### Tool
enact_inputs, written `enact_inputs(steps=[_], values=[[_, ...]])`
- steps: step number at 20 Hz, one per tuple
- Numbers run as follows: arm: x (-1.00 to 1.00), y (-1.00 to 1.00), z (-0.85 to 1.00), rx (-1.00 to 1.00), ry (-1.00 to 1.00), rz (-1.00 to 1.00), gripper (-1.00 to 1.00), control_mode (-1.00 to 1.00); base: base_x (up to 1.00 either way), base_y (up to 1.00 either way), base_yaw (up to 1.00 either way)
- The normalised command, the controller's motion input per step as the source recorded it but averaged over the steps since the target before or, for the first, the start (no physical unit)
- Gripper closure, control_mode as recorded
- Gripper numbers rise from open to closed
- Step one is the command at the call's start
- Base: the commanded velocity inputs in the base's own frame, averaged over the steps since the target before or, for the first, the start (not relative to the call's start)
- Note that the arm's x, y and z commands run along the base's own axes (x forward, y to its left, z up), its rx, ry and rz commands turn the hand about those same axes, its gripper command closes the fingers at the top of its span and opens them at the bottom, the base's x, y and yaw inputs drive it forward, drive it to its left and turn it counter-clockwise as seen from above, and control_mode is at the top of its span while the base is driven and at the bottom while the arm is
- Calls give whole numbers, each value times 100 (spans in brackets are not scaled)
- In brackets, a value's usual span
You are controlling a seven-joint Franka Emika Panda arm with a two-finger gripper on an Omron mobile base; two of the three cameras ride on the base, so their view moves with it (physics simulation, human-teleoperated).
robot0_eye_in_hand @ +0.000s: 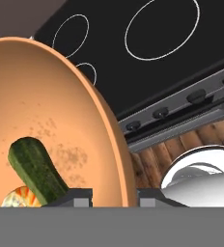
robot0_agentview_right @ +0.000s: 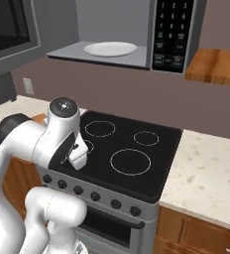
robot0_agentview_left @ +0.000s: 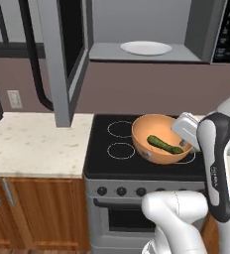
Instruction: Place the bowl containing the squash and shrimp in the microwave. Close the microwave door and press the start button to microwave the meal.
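Orange-tan bowl (robot0_agentview_left: 159, 138), deep and smooth-walled: you have it off the stove (robot0_agentview_left: 137, 163), tipped toward the left base camera, over the stove's right-hand burners. The gripper (robot0_eye_in_hand: 115, 195) pinches its rim, one finger inside the wall and one outside, jaws partly closed on that thin edge. A rim grip of this kind leaves the bowl free to tilt, which would explain its slant.

Contents of the bowl: one squash (robot0_agentview_left: 164, 144), dark green, lying along the low side of the wall near the gripped edge; beside it in the hand view, a small orange-and-white striped piece, likely the shrimp (robot0_eye_in_hand: 18, 198), mostly hidden. Both have slid to the lowest point, so a steeper tilt could spill them.

Microwave (robot0_agentview_left: 151, 30), grey, mounted above and behind the stove: cavity open, holding a white turntable plate (robot0_agentview_left: 146, 47) with nothing on it. Keypad (robot0_agentview_right: 172, 34) at the right of the cavity.

Microwave door (robot0_agentview_left: 62, 54): swung out to the left, hanging over the pale counter (robot0_agentview_left: 32, 144), leaving you a clear way up into the cavity.

Status, by judgement: bowl lifted, not yet raised to the cavity; door and start button not yet done.
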Motion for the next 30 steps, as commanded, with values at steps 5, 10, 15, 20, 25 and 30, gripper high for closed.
enact_inputs(steps=[5,10,15,20,25,30], values=[[0,0,0,0,0,0,100,100,13,0,27],[0,0,0,0,0,0,100,100,30,0,32],[0,0,0,0,0,0,100,100,40,-24,14],[0,-5,0,1,0,1,100,-100,3,-12,1],[0,-10,0,1,0,0,100,-100,0,0,0],[0,-10,3,0,0,-2,100,-100,0,0,0]])
